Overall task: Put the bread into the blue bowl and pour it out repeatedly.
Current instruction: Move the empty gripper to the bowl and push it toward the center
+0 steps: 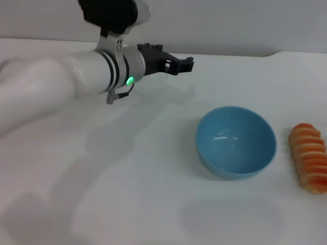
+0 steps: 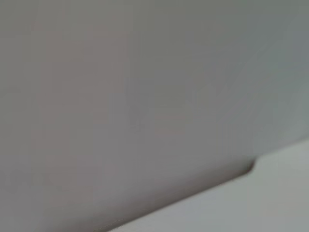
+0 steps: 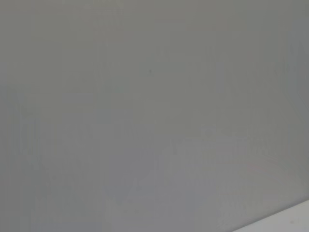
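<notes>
nearest to us, the white table point(image 1: 127, 204) carries the blue bowl point(image 1: 236, 141), upright with its mouth open to the camera and nothing inside. just beside it on the robot's right, apart from its rim, lies the bread point(image 1: 308, 157), flat on the table. we read its long axis as running near to far, tilted slightly, with one rounded end toward us and the other away; its pale stripes cross that axis.

farther back, the left gripper point(image 1: 185, 64) hangs above the table on the robot's left side of the bowl, well apart from both objects. its fingers point(image 1: 189, 62) hold nothing, but we cannot tell for sure whether they are parted. the right gripper is not in view; both wrist views show only a plain grey surface.

in our judgement, the main risk is the grasp: fingers closing along the loaf's length rather than across it would likely slip off the ridged ends. a reach from the left side must also pass over the bowl, and a low path could knock or slide it.
</notes>
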`<state>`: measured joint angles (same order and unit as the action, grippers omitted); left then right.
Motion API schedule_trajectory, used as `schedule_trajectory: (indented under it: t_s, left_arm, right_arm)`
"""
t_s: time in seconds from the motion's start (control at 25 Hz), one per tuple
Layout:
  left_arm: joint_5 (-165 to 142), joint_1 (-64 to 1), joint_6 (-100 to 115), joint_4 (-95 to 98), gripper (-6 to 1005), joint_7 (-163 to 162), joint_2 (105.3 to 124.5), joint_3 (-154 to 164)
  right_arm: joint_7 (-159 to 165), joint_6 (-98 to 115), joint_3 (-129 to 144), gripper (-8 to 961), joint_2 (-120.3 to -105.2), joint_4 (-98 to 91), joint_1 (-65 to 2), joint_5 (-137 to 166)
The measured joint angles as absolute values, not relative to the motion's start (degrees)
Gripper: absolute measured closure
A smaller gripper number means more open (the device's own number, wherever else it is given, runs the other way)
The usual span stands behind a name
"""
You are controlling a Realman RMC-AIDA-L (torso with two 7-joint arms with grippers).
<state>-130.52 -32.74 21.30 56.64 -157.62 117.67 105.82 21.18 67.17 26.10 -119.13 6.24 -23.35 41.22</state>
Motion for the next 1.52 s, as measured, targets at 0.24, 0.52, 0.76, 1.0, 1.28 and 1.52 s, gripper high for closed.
schedule_trajectory:
  t_s: [0.24,0.52,0.76,1.0,1.28,1.52]
  left_arm:
    - [-130.2,-35.2,45.9,62.6,138,-156.1,117.72,94.1]
    - [-129.5,-35.9,52.1,62.9,138,-156.4,118.19,94.5]
    - [-124.8,-37.1,48.2,57.9,138,-156.7,118.48,100.1]
    - [-120.8,-39.5,46.6,52.9,138,-156.7,118.56,103.1]
    - [-117.8,-41.4,45.3,48.0,139,-156.3,118.57,104.4]
    - [-116.4,-42.8,42.4,43.5,140,-156.3,118.79,106.6]
  right_arm:
    - [20.9,67.1,26.1,154,-119.01,6.2,-23.5,41.4]
    - [20.8,67.1,26.1,155,-119.0,6.2,-23.6,41.4]
    - [20.7,67.1,26.1,155,-119.0,6.2,-23.6,41.4]
    - [20.7,67.0,26.1,155,-119.0,6.2,-23.3,41.4]
    - [20.6,67.0,26.1,155,-119.0,6.2,-23.2,41.5]
    - [20.6,67.0,26.1,156,-119.0,6.2,-23.2,41.5]
